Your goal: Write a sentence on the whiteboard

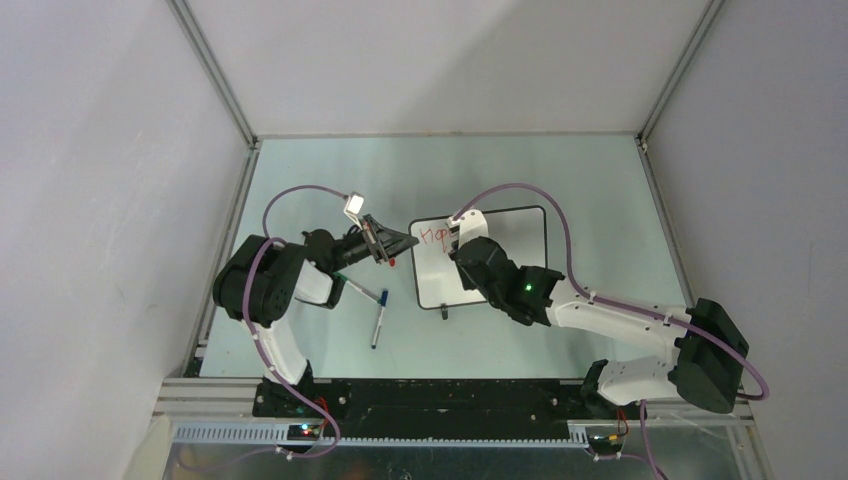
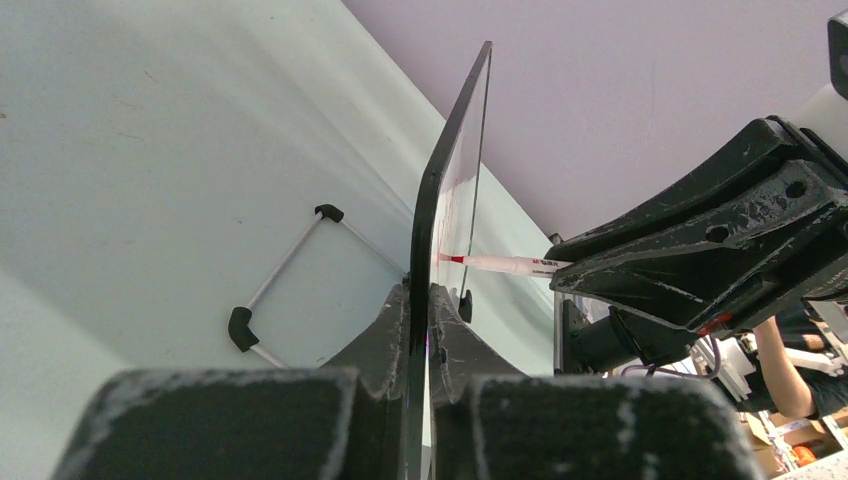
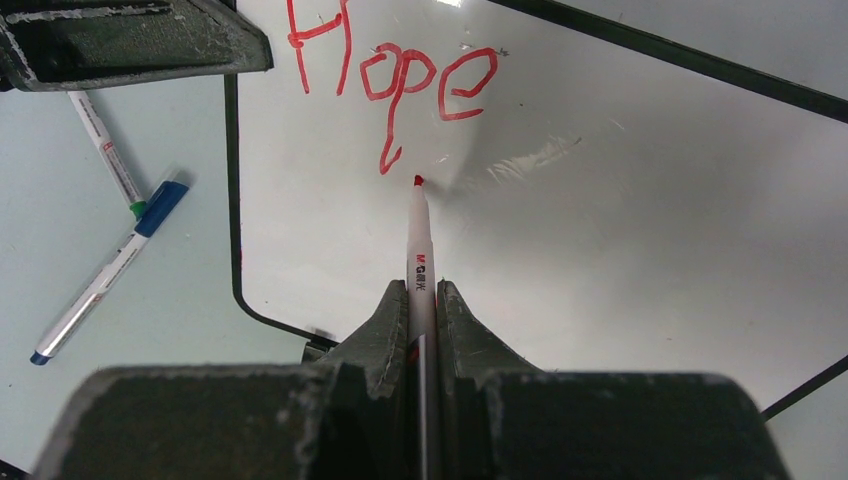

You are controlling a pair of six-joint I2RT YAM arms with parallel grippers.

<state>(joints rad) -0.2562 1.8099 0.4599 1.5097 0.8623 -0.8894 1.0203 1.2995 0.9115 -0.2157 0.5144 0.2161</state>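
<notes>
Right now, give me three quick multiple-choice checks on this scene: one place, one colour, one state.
1. Where do the two loose pens lie?
A) on the table, left of the board
B) on the board
C) right of the board

2. Ink colour of the word?
A) blue
B) red
C) green

3. The left jaws are:
A) open, clear of the board
B) shut on a pen
C) shut on the board's edge

Key: 1A, both pens lie on the table beside its left edge. 2B, "Hope" is red. 3C, the left wrist view shows the edge clamped between them.
</notes>
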